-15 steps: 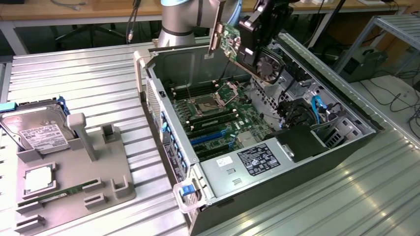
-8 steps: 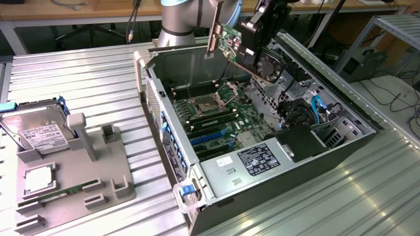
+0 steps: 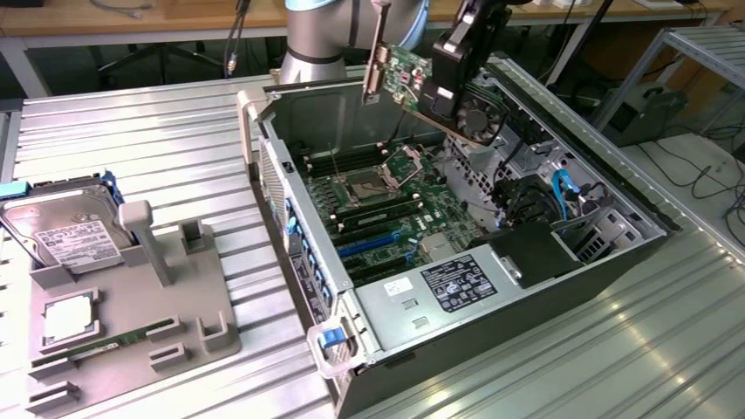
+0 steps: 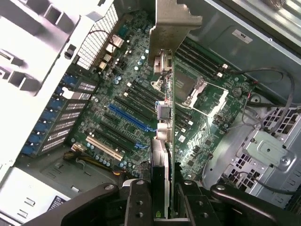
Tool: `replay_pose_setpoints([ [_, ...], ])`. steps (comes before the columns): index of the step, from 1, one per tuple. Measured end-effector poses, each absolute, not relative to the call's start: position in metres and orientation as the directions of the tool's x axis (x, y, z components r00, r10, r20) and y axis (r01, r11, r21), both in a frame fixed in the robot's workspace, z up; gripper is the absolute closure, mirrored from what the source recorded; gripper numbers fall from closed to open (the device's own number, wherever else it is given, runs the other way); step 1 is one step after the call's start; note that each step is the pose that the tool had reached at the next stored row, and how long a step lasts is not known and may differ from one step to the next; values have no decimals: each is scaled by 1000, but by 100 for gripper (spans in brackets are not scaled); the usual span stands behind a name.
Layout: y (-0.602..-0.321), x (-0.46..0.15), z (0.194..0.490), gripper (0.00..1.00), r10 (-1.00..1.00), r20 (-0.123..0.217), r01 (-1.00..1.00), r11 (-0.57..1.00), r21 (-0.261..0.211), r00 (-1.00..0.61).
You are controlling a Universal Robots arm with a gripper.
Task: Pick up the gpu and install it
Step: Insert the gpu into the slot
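Note:
The gpu (image 3: 410,80) hangs in the air above the open computer case (image 3: 312,229), over its far end. It is a green-faced card with a round black fan (image 3: 481,113) and a pale metal bracket (image 3: 375,61) at one end. My gripper (image 3: 456,54) is shut on the card's upper edge. In the wrist view the gpu (image 4: 165,113) is edge-on between my fingers (image 4: 139,203), bracket (image 4: 171,23) at the far end. Beneath it lies the motherboard (image 4: 108,101) with a blue slot (image 4: 129,117) and a cream slot (image 4: 104,147).
The case walls rise around the motherboard (image 3: 402,218), with a drive cage and cables (image 3: 559,205) on the exterior view's right. A grey fixture tray (image 3: 187,332) on the left holds a hard drive (image 3: 64,236), a processor (image 3: 68,319) and a memory stick (image 3: 99,347).

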State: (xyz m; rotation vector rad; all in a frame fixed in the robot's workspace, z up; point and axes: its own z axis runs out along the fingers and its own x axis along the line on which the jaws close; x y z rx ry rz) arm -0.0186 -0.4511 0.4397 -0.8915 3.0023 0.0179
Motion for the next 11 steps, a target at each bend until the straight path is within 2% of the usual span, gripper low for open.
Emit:
replay_pose_setpoints([
  [11,-451,-19,440,73,-647,-13,-647,763,8,-763],
])
